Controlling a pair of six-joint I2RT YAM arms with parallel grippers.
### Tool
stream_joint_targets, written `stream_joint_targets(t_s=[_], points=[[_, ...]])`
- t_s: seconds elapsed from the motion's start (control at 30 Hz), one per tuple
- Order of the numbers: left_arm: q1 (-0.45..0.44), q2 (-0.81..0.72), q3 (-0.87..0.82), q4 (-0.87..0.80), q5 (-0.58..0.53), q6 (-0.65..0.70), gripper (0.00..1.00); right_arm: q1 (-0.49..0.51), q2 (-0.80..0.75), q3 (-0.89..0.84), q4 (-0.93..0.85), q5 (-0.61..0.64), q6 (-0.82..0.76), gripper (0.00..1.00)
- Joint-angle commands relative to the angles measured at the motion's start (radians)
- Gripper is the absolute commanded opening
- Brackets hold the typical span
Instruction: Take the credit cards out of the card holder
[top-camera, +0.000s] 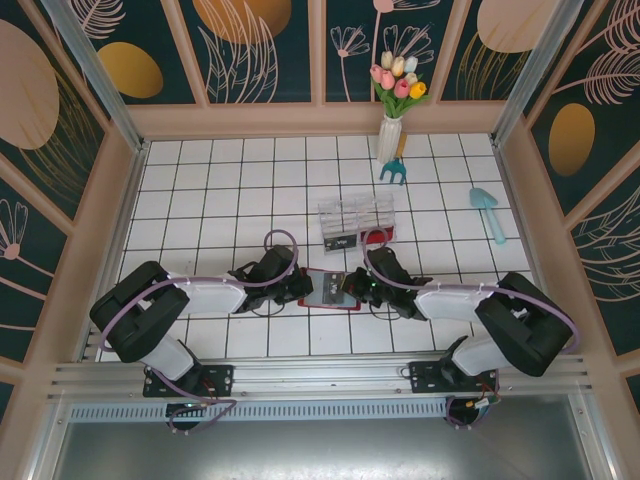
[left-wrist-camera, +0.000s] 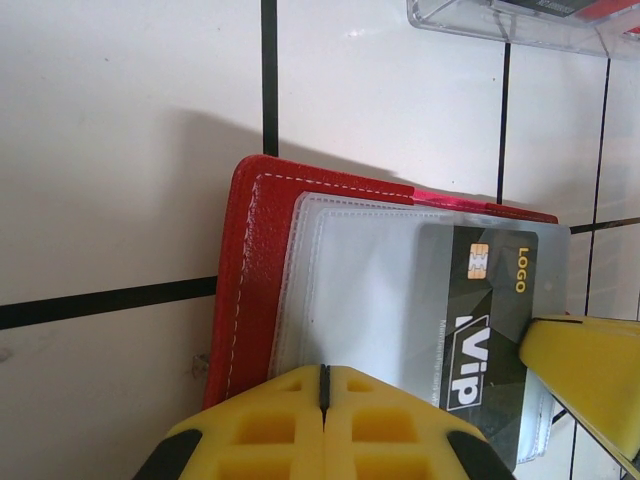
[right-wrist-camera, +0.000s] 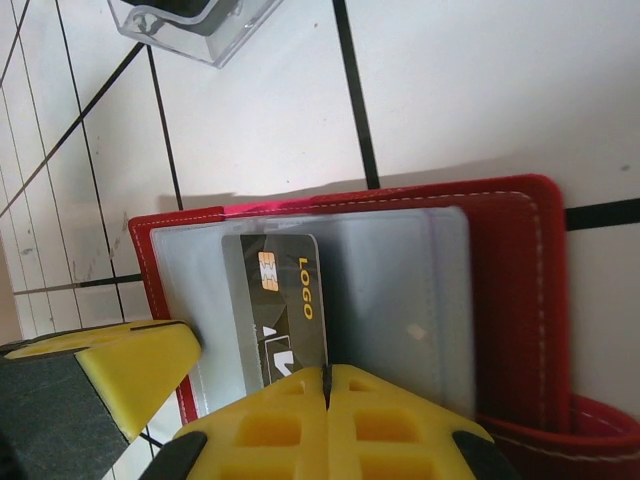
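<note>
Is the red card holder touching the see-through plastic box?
Apart. The left wrist view shows bare white tile between the card holder and the clear plastic box beyond it.

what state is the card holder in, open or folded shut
Open: the card holder lies spread flat, clear inner sleeves facing up, with a dark card visible among them.

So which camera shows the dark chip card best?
Left wrist: the card shows its chip, LOGO and VIP print. Right wrist: chip and LOGO, little else. Top external: a tiny dark patch.
</note>
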Motion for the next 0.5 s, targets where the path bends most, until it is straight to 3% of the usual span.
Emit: stream_joint_targets(t_s=[0.0, 0.17, 0.47], points=[[0.007, 0.045, -0.024, -0.101, -0.038, 0.025, 0.0, -0.007, -0.013, -0.019, 0.016, -0.013, -0.015, 0.0], [0.007, 0.039, -0.021, -0.109, -0.041, 0.026, 0.0, -0.014, -0.057, -0.034, 0.02, -0.019, -0.025, 0.0], [0.008, 0.038, -0.007, -0.107, -0.036, 0.034, 0.0, -0.068, -0.376, 0.006, -0.308, 0.061, -0.162, 0.0]])
